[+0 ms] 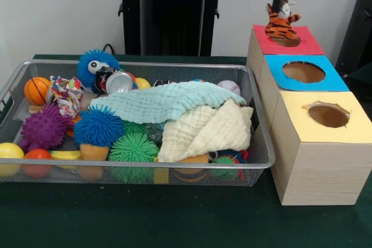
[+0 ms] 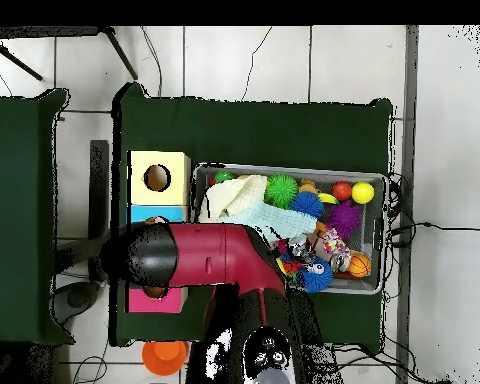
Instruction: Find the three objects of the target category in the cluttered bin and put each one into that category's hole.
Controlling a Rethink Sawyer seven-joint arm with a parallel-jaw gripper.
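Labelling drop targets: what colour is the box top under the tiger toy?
Red, under the tiger toy; clearest in the front view.

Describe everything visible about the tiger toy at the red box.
The tiger toy is a small plush animal, orange with black stripes and some white at the head. It hangs upright from the gripper, whose dark fingers close on its head. Its lower body sits at or just inside the round hole in the red-topped box, the farthest of three wooden boxes. Whether it touches the hole's rim cannot be told. In the overhead view the arm hides it.
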